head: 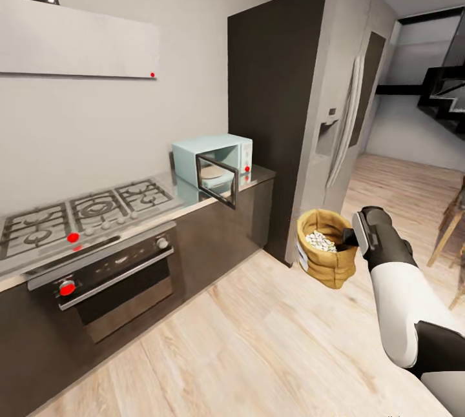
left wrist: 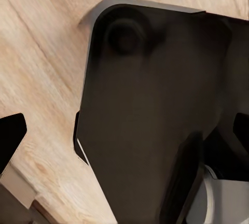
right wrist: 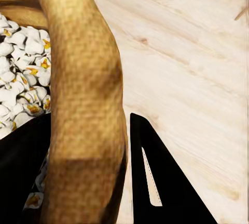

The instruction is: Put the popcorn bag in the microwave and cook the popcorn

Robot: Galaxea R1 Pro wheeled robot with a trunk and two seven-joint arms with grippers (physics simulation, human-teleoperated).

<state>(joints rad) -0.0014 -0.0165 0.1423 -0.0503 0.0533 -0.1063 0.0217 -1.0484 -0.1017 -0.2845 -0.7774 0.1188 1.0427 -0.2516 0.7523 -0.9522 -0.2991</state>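
One bag point(head: 326, 246) hangs in the air from the right end effector point(head: 349, 237), which pinches its rim at the side. In the head view the bag is at about 4 o'clock from the middle, in front of the dark fridge point(head: 303, 94) and above the wood floor point(head: 258, 346), well apart from the surface point(head: 261, 175). The grip on the rim keeps the mouth upward, so I judge the popcorn point(head: 320, 241) will not spill during carrying. The microwave point(head: 213, 157) stands on the surface at about 10 o'clock from the bag, its door point(head: 216, 179) swung open toward the room, probably so that the bag can go straight in. The hob point(head: 84, 210) and the oven point(head: 110, 275) are further along, at 9 o'clock.

In the left wrist view I see a dark rounded part of the robot body point(left wrist: 155, 120) over the floor. A black tip shows at each side edge, so I can tell that the left end effector is spread.

In the right wrist view the rolled rim point(right wrist: 85, 104) passes between the two black fingers point(right wrist: 155, 182), which are pressed on it from both sides. The popcorn lies just beside, inside the bag. The bag is not yet in the microwave.
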